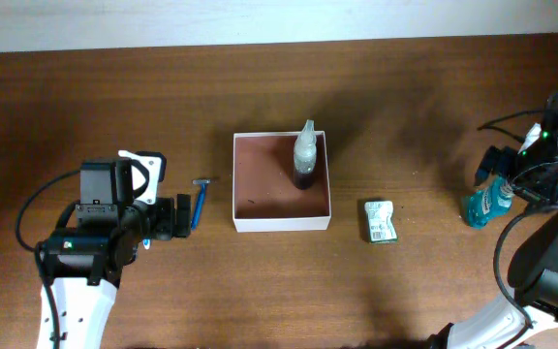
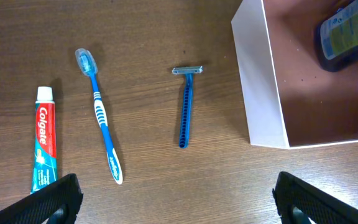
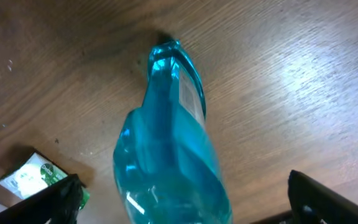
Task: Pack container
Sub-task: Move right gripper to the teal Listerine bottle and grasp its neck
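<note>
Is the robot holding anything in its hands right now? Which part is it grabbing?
Nothing is held. The right gripper is open with a finger on either side of the blue bottle, not touching it. The left gripper is open near the razor.

Right claw (image 3: 194, 202) spread wide, one dark fingertip (image 3: 61, 199) in each bottom corner. Clear blue bottle (image 3: 169, 155) sits between them, with gaps on both sides and no contact visible. Green-white packet (image 3: 33, 177) lower left, near the left finger. Brown wood counter (image 3: 291, 74) underneath.
</note>
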